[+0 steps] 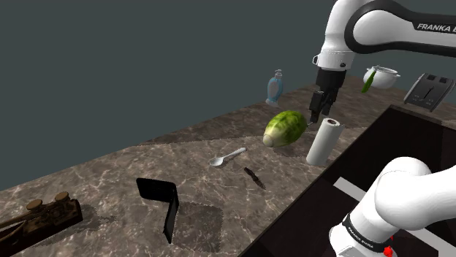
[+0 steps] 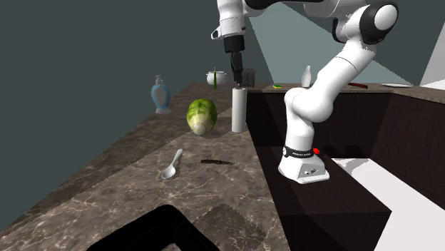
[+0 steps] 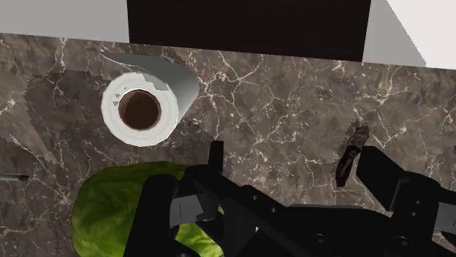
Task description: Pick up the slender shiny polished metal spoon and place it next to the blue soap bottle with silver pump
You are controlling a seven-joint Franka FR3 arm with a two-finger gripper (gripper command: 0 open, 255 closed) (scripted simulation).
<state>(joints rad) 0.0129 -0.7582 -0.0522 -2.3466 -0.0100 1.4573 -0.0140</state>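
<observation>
The shiny metal spoon (image 1: 227, 157) (image 2: 172, 165) lies flat on the dark marble counter (image 1: 109, 182), bowl toward the shoulder view's left. The blue soap bottle (image 1: 275, 86) (image 2: 161, 95) with a silver pump stands upright near the counter's back edge. My black gripper (image 1: 315, 117) (image 2: 234, 77) (image 3: 292, 157) hangs open and holds nothing. It is well above the counter, between a green leafy head (image 1: 285, 127) (image 3: 109, 212) and an upright paper towel roll (image 1: 324, 142) (image 3: 142, 108). The spoon is some way off from it, toward the shoulder view's lower left.
A small dark knife (image 1: 254, 177) (image 2: 216, 162) (image 3: 351, 157) lies near the spoon. A black folded stand (image 1: 164, 204) and a wooden object (image 1: 44, 215) sit further along. A toaster (image 1: 430, 89) and a white pot (image 1: 381, 76) stand at the far end. A dark recess (image 1: 394, 146) borders the counter.
</observation>
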